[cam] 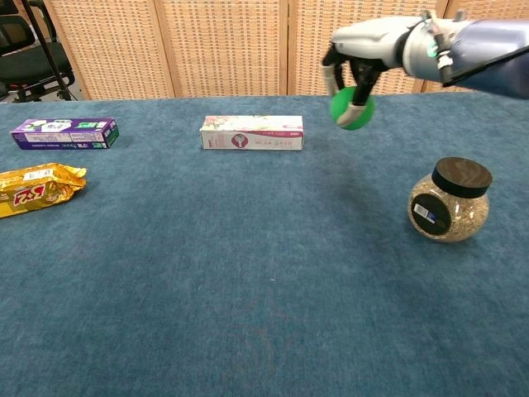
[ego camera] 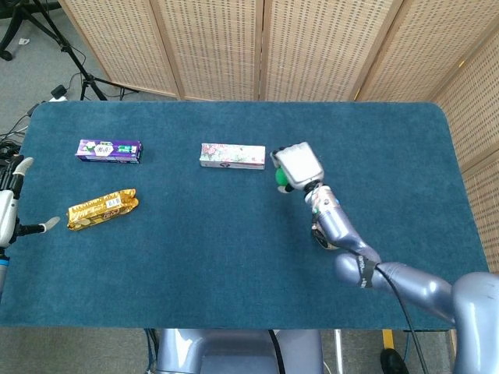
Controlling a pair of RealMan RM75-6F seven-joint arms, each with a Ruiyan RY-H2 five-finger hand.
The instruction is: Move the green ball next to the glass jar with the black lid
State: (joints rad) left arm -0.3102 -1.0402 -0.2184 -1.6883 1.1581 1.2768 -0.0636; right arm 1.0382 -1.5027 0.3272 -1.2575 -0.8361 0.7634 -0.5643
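My right hand [cam: 357, 50] holds the green ball [cam: 350, 110] in its fingers, high above the table, in the chest view left of and above the jar. In the head view the same hand [ego camera: 300, 164] covers most of the ball [ego camera: 280, 178], just right of the floral box. The glass jar with the black lid [cam: 450, 199] stands on the blue cloth at the right; in the head view my right arm hides it. My left hand [ego camera: 11, 204] hovers off the table's left edge, fingers spread, holding nothing.
A floral white box [cam: 252, 132] lies mid-table at the back. A purple box [cam: 64, 132] and a gold snack packet [cam: 35, 188] lie at the left. The blue table [cam: 248, 289] is backed by wicker screens [cam: 223, 45].
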